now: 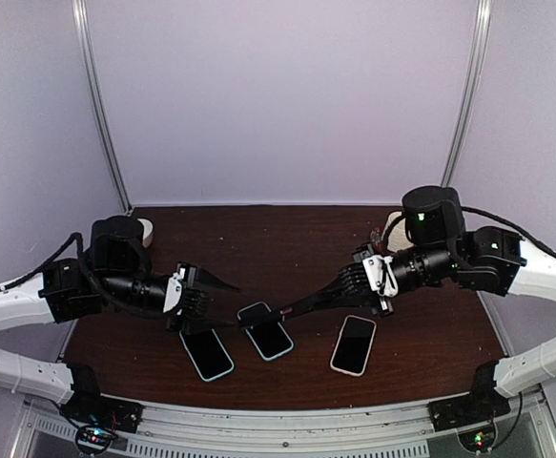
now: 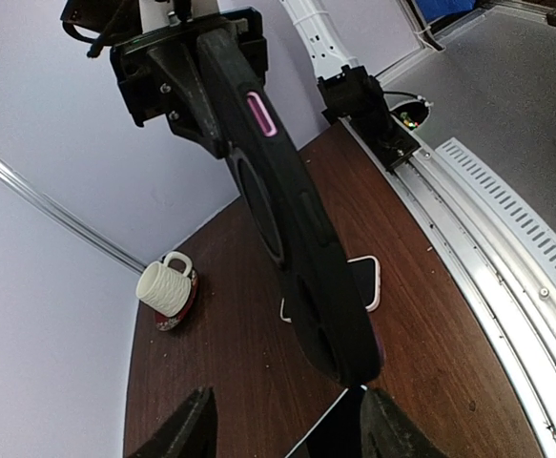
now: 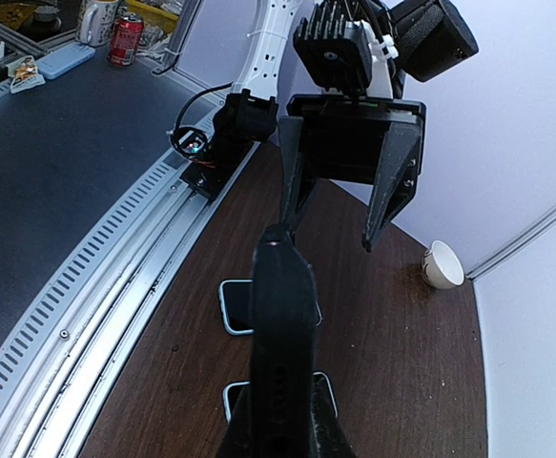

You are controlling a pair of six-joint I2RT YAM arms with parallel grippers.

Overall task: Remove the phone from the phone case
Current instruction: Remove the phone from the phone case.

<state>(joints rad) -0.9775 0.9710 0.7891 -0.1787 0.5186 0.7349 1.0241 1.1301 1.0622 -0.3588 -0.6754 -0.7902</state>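
Seen together only from overhead: two blue-edged phones (image 1: 206, 354) and one cream-edged phone (image 1: 354, 345), flat on dark brown table (image 1: 287, 234) toward 6 o'clock. Seen best from left wrist: broad face and pink side button (image 2: 260, 113) of long black rubbery phone case (image 2: 292, 229), aloft over table centre. Clamped tight at its 3 o'clock end by right gripper (image 1: 346, 284). Flanked at 9 o'clock tip by half-spread fingers (image 2: 182, 429) of left gripper (image 3: 327, 234), holding nothing; contact unclear.

Phone case (image 1: 316, 301) midair at centre, three phones (image 1: 270, 336) beneath, open tabletop (image 1: 287, 239) beyond.
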